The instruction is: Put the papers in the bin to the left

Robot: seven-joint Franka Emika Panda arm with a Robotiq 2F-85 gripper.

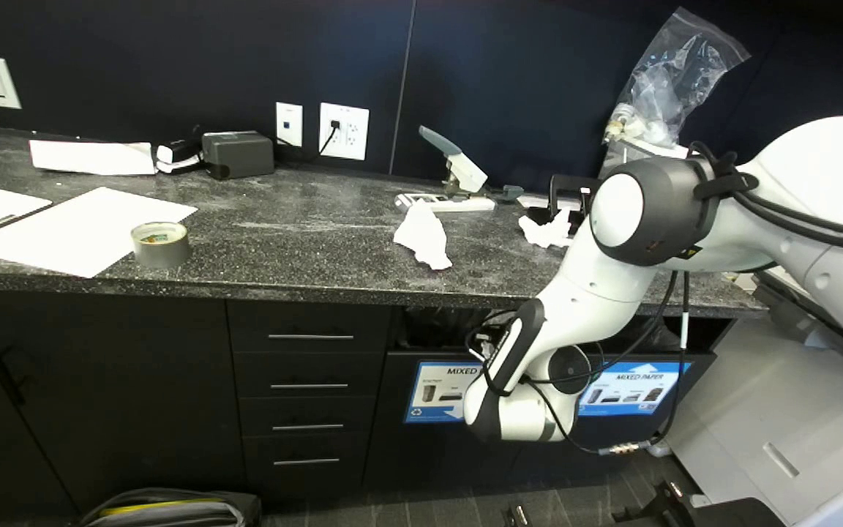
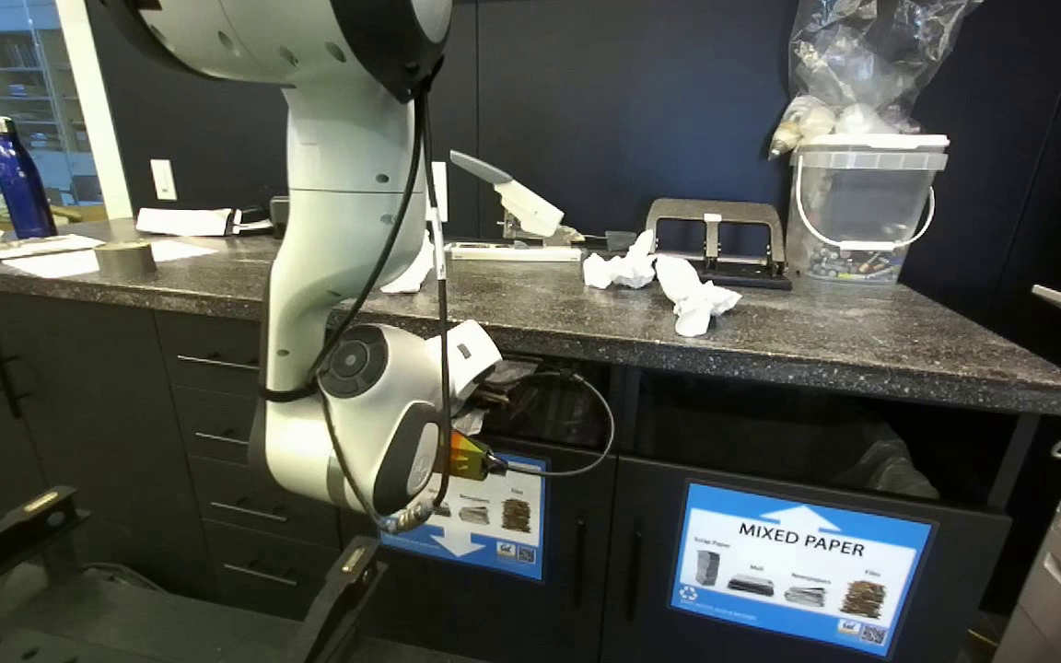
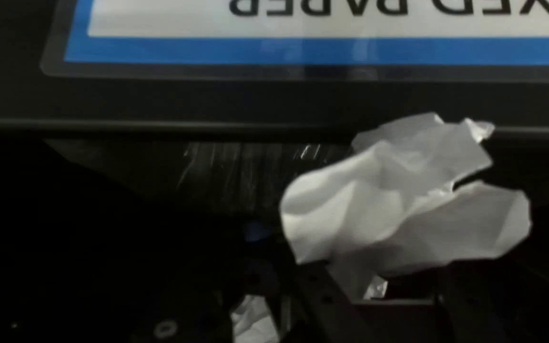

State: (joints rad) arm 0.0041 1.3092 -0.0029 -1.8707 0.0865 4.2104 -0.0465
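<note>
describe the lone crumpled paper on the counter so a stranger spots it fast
On the speckled dark countertop, find the upward-slanting stapler near the back wall. In an exterior view, the crumpled white paper lies in front of the stapler's left end. It lies by itself, unlike the two crumpled papers close together near the hole punch.

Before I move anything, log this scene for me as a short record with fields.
held: crumpled paper scrap, in the shut gripper
place: at the opening of the left bin, not yet let go
bin contents: too dark to make out clearly
loose paper: one wad in front of the stapler; a second wad and a third wad near the hole punch
counter, left: roll of tape by a flat white sheet
counter, right: lidded bucket beside the hole punch
</note>
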